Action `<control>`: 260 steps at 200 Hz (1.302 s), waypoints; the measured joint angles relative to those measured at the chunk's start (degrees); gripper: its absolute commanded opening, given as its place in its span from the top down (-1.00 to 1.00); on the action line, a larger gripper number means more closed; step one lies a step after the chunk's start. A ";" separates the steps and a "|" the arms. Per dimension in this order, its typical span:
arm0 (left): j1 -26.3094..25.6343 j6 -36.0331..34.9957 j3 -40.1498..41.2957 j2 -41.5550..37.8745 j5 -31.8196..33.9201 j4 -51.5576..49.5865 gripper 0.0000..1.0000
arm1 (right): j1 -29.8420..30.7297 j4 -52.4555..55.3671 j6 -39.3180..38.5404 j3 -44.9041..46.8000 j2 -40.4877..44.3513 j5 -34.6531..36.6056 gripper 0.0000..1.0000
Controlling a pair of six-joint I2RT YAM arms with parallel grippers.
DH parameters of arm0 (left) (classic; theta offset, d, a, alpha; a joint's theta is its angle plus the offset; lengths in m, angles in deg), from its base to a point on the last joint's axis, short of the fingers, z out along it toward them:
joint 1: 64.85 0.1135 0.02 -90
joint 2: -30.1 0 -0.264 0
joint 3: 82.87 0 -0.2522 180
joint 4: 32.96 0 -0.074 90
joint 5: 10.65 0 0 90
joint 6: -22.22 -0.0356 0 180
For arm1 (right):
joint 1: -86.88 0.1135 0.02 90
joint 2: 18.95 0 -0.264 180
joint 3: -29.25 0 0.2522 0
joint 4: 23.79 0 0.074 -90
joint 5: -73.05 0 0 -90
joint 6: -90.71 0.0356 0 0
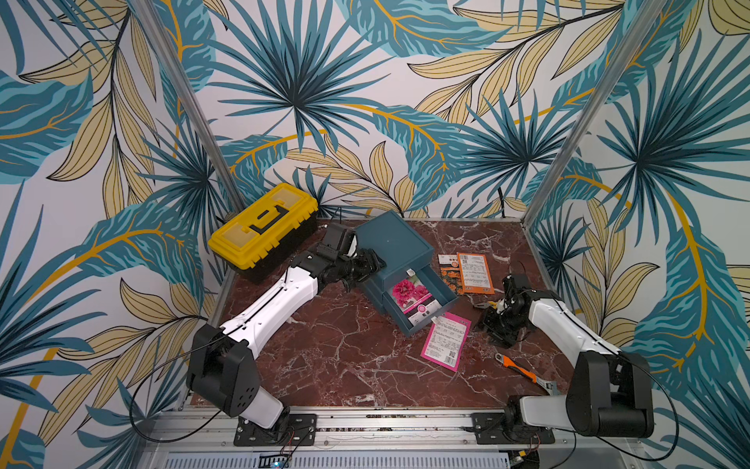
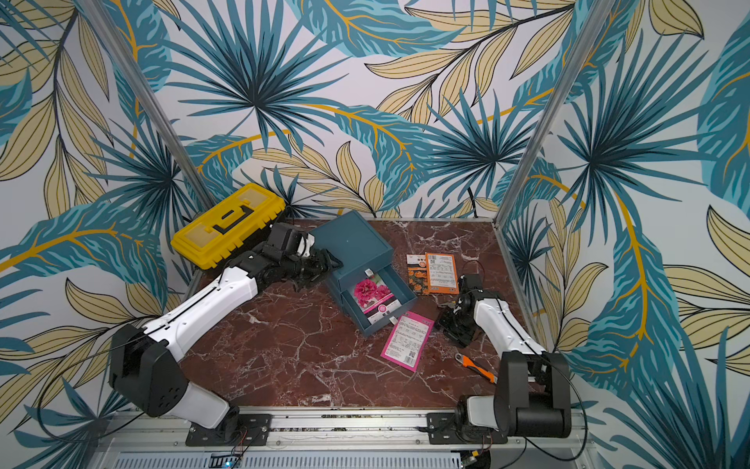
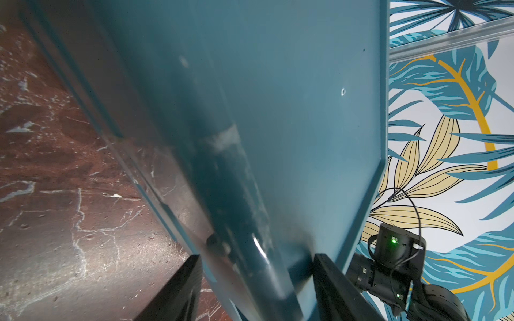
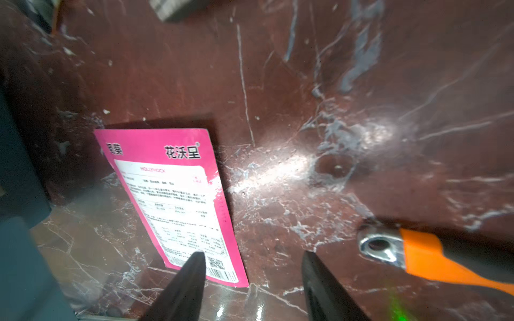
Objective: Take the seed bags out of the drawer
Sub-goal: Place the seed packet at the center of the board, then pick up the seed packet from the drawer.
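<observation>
A red marble desk (image 1: 345,365) carries a teal cabinet (image 1: 389,239). One drawer (image 1: 444,287) stands open, reaching toward the front and the right arm's side.

Inside the drawer a pictured seed bag (image 1: 412,300) lies flat with its pink blossoms facing up. Its long axis runs along the drawer's length, and the flower end is nearest the cabinet.

Just past the drawer's front corner a magenta seed bag (image 1: 446,341) lies flat on the desk, white text panel up. Its long axis runs back to front at a slight slant. The header end is nearest the drawer and the barcode end points toward the robot.

Behind it, two orange seed bags (image 1: 475,272) overlap on the desk, their long axes also running back to front.

The right gripper (image 4: 251,255) hovers at the magenta bag's barcode end with its jaws apart and empty. An orange-handled wrench (image 4: 434,258) lies just beside it.

The left gripper (image 3: 257,257) has its jaws part open across the cabinet's edge.
</observation>
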 measured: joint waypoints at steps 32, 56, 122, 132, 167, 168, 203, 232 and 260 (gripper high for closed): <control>0.00 0.02 -0.11 0.07 0.02 -0.04 -0.34 | 0.68 1.64 -0.63 -7.52 5.38 1.49 -0.29; 0.00 0.04 -0.11 0.09 0.02 -0.07 -0.33 | 4.07 0.85 -1.11 -13.75 7.15 0.52 -0.26; 0.00 0.20 -1.01 0.96 0.02 -0.33 -0.33 | 19.23 -4.90 -2.36 -23.61 -1.22 -2.16 -0.15; 0.00 0.20 -1.01 0.96 0.00 -0.39 -0.33 | 20.35 -5.75 -2.69 -23.82 -3.45 -2.16 -0.14; 0.00 0.35 -1.03 0.96 0.07 -0.48 -0.33 | 23.06 -8.17 -3.45 -23.91 -8.76 -1.92 -0.13; 0.00 0.35 -1.03 0.96 0.07 -0.48 -0.33 | 23.10 -8.24 -3.48 -23.91 -8.83 -1.90 -0.13; 0.00 0.39 -1.05 0.96 0.22 -0.57 -0.33 | 25.03 -11.34 -5.22 -23.91 -11.69 -0.35 -0.13; 0.00 0.37 -1.14 0.96 0.24 -0.85 -0.33 | 25.62 -13.77 -6.99 -23.67 -13.31 1.14 -0.13; 0.00 0.37 -1.31 0.96 0.44 -1.16 -0.33 | 25.62 -15.43 -8.35 -23.34 -14.56 2.01 -0.13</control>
